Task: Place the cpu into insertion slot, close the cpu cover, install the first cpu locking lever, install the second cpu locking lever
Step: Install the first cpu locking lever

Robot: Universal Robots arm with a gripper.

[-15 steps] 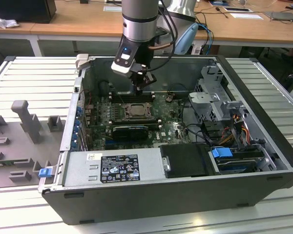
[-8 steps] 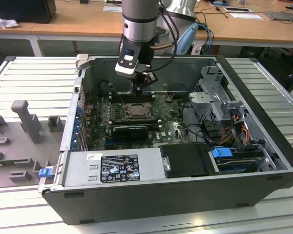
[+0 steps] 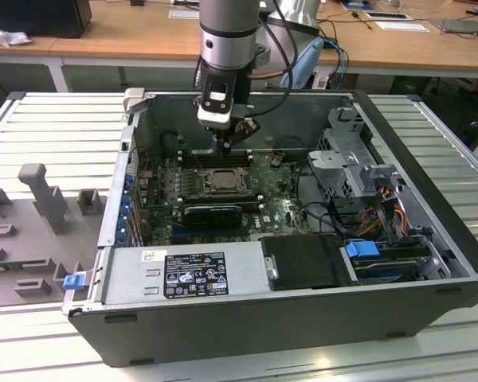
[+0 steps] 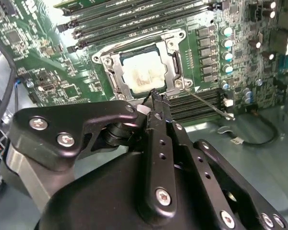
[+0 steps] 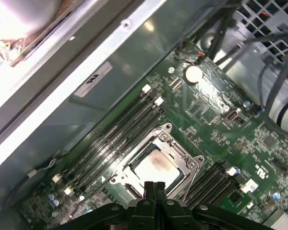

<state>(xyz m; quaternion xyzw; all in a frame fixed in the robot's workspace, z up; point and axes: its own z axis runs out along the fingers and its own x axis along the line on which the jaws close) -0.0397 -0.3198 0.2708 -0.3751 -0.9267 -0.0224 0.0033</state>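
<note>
The black gripper (image 3: 237, 134), fingers pressed together, is hovering mid-frame in the exterior view above the small silvery-grey square cpu (image 5: 153, 165), which is lying in the black-rimmed square insertion slot (image 4: 174, 61) beneath the silvery frame-shaped cpu cover (image 5: 185, 162). The chip is likely light, rigid and fragile: grip edges only.

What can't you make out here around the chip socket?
First wrist view: the gripper hides the near edge of the cpu cover.
Second wrist view: the gripper blocks one cpu cover corner; whether its tip touches the locking lever is unclear.
Exterior view: the cpu is too small to tell how it sits.
</note>
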